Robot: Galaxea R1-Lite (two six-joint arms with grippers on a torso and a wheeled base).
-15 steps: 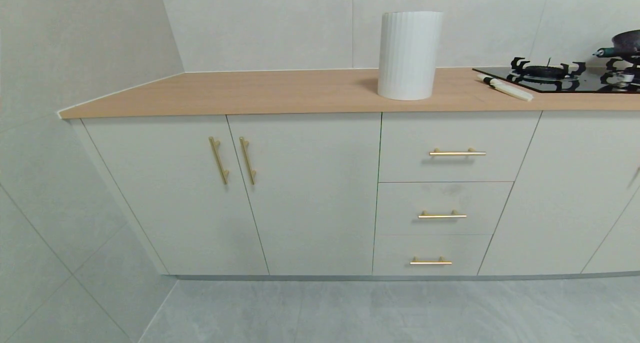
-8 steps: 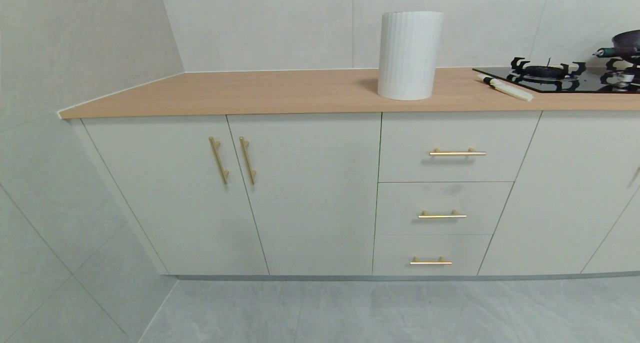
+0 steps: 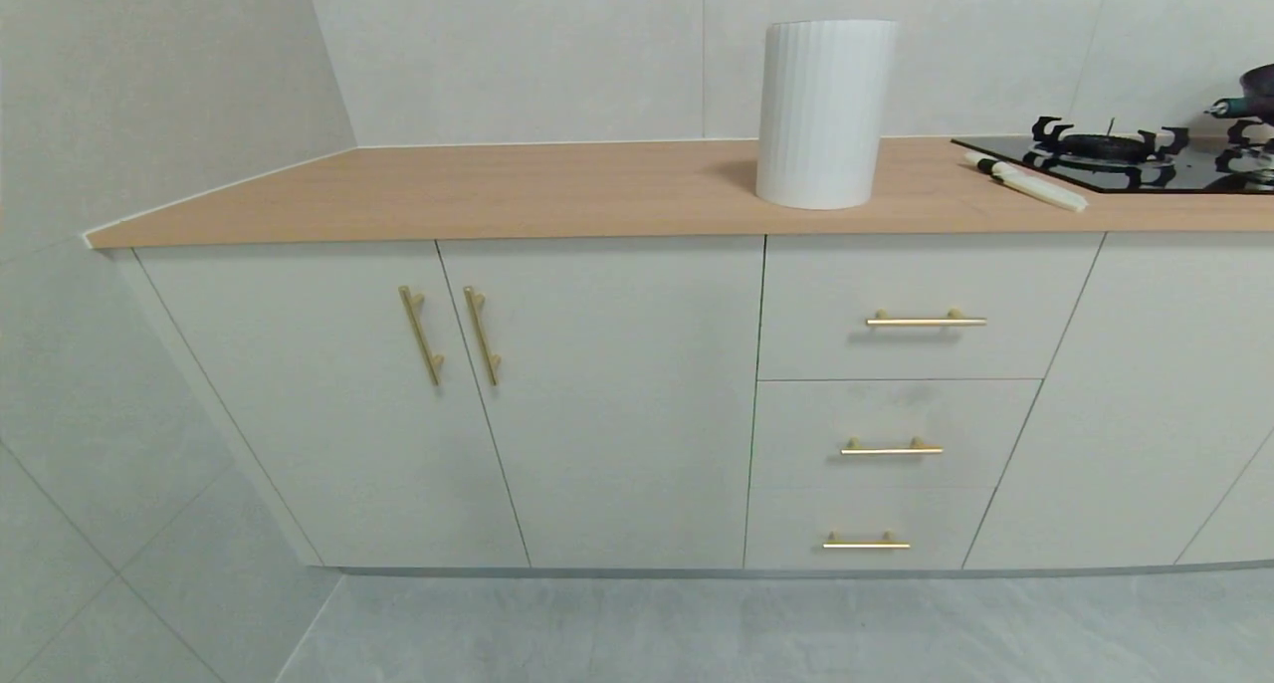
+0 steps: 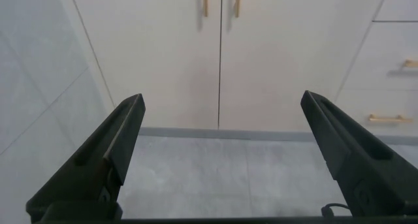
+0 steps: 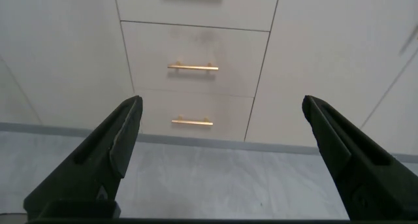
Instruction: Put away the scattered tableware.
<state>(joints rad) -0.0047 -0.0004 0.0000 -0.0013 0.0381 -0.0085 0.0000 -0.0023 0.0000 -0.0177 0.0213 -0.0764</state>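
1 white utensil lies on the counter at the hob's edge, near 1 ribbed canister. Below are 4 doors and 3 drawers. The left gripper and right gripper are both spread wide, grasping nothing.

Matt wood-grain countertop. On it stands a white ribbed cylinder, matt, ceramic-looking. Cabinet fronts are smooth, pale and matt, with handles of brushed gold metal. Far right, a glossy black glass hob.
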